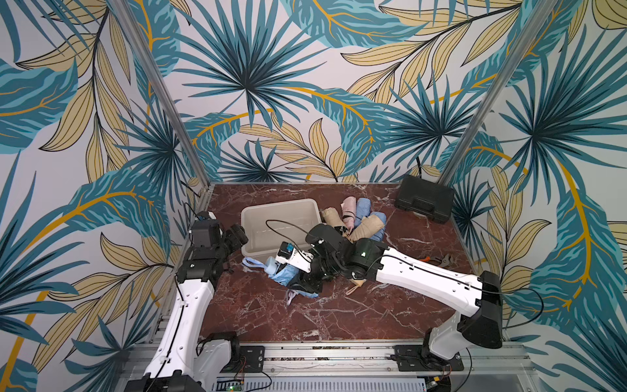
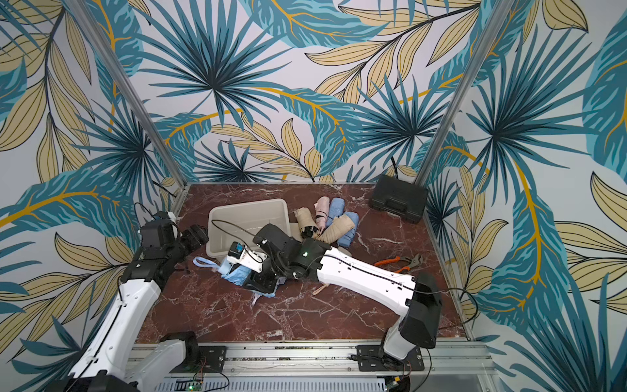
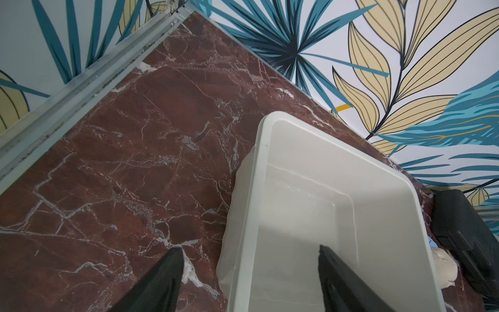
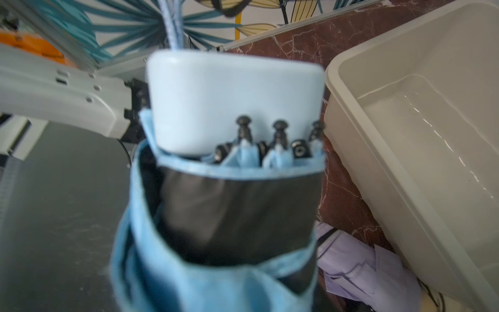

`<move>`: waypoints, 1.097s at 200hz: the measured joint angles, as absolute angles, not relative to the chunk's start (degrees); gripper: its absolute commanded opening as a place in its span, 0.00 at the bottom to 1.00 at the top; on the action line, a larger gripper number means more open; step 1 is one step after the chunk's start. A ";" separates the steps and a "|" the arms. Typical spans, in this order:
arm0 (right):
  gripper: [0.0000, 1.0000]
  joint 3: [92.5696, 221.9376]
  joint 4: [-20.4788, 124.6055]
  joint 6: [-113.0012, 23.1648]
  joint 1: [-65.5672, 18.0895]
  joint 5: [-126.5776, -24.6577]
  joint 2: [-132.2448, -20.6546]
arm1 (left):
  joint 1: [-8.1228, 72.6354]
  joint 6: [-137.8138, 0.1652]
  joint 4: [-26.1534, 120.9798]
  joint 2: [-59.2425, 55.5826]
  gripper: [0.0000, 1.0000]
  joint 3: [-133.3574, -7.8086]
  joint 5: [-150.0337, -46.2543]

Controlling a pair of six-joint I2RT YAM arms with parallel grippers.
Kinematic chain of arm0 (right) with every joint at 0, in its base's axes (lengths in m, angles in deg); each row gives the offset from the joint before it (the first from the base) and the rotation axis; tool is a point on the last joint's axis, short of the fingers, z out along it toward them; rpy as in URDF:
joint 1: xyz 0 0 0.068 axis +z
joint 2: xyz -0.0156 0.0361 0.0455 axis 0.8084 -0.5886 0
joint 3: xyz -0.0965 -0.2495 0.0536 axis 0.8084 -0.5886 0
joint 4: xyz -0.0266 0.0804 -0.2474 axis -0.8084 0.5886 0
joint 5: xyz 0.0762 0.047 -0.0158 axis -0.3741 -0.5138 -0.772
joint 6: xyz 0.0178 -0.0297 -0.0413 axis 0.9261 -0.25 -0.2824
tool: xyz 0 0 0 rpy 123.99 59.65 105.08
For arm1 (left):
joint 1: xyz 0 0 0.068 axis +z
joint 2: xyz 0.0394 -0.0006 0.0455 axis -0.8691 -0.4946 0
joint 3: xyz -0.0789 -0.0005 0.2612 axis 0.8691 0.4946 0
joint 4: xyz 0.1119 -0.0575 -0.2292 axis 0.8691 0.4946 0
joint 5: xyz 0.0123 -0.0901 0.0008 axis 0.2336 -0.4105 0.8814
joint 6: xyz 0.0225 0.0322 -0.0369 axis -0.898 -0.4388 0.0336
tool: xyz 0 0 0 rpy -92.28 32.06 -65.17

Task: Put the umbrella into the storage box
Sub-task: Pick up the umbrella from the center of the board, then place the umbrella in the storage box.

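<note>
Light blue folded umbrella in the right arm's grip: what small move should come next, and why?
Probably lift the light blue folded umbrella slightly and swing it over the near rim of the off-white plastic storage box. The right end effector appears closed on it, it lies outside the box beside that rim, and the box looks empty.

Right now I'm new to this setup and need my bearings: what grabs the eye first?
The right gripper sits on a light blue umbrella just in front of the empty off-white storage box. Beside the box lies a heap of folded umbrellas, under loud palm-leaf walls.
</note>
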State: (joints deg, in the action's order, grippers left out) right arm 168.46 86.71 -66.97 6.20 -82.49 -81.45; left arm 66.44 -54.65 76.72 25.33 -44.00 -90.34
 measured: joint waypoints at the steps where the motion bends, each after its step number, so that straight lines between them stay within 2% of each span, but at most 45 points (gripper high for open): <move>1: 0.15 168.73 86.55 -66.40 6.11 -82.67 -81.60 | 66.53 -54.67 76.72 25.22 0.80 -44.02 -90.45; 46: 0.21 175.04 83.36 -50.62 3.60 -84.59 -87.24 | 67.95 -55.85 76.26 22.84 0.77 -44.02 -93.03; 116: 0.21 184.77 78.16 -25.90 -2.89 -76.87 -97.89 | 68.04 -58.36 75.65 21.02 0.69 -44.02 -97.71; 153: 0.14 196.46 80.65 -17.86 -4.29 -70.73 -107.29 | 68.06 -59.32 75.50 20.06 0.64 -44.02 -99.48; 180: 0.13 205.77 83.49 -14.01 -3.92 -69.09 -114.04 | 68.08 -59.91 75.36 18.49 0.57 -44.02 -100.55; 219: 0.18 212.90 86.60 -12.11 -3.51 -68.81 -121.16 | 68.13 -60.50 75.32 16.43 0.43 -44.02 -101.84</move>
State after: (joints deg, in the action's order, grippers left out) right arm 212.90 86.60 -12.11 -3.51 -68.81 -121.16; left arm 68.13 -60.50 75.32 16.43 -44.02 -101.84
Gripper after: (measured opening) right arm 0.449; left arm 0.460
